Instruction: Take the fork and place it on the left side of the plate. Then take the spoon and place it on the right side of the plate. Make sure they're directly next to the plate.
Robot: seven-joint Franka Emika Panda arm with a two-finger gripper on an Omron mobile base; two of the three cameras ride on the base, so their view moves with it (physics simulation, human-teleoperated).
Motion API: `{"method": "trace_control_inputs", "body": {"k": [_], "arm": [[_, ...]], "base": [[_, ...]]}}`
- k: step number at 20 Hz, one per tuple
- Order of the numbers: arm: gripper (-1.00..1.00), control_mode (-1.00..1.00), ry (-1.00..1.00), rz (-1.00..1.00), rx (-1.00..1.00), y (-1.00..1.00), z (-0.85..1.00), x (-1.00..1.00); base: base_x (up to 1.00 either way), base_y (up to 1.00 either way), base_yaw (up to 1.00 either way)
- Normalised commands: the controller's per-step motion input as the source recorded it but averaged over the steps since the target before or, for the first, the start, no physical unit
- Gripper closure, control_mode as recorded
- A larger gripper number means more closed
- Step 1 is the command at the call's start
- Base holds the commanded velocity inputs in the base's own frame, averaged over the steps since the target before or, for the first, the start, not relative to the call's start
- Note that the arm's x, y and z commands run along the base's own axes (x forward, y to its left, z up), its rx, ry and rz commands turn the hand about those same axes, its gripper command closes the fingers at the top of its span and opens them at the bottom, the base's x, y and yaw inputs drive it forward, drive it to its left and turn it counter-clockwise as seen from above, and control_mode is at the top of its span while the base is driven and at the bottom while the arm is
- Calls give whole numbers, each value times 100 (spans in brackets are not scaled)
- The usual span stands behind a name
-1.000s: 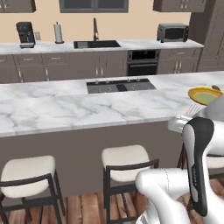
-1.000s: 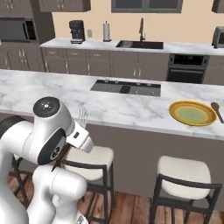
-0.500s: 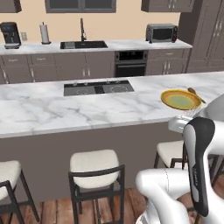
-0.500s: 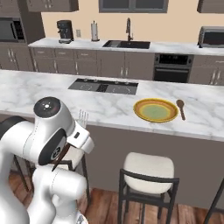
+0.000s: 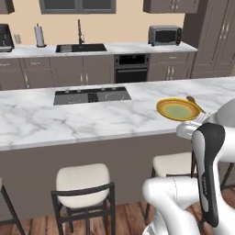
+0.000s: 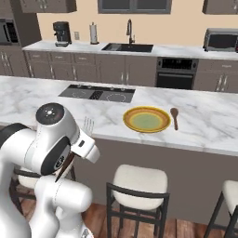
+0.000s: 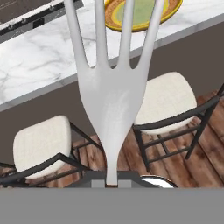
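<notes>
My gripper (image 7: pixel 113 181) is shut on the handle of the fork (image 7: pixel 111 92), a slim pale silvery piece whose tines point up toward the island counter. In the right base view the fork (image 6: pixel 88 124) sticks up from the hand, in front of the counter's edge and left of the plate. The yellow plate (image 6: pixel 127 120) with a green centre lies on the marble island (image 6: pixel 42 100), and the brown wooden spoon (image 6: pixel 175 117) rests just right of it. From the left base view the plate (image 5: pixel 159 109) and spoon (image 5: pixel 193 100) sit behind the fork's tines (image 5: pixel 205 117).
Cushioned bar stools (image 6: pixel 137 183) (image 5: pixel 82 181) stand under the island's front edge, below the hand. A black cooktop (image 6: pixel 98 93) is set into the island left of the plate. The back counter holds a sink (image 6: pixel 128 47), a microwave (image 6: pixel 221 39) and a coffee maker (image 6: pixel 61 33).
The base has driven to the right, so the whole scene has slid left and the plate now lies nearer ahead. The fork stays held in the shut gripper.
</notes>
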Motion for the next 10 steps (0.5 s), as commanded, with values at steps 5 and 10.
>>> {"method": "trace_control_inputs", "body": {"k": [5,10], "arm": [[100,100,0,0,0,0,0,0],[100,-100,0,0,0,0,0,31]], "base": [[21,-24,0],[6,-1,0]]}}
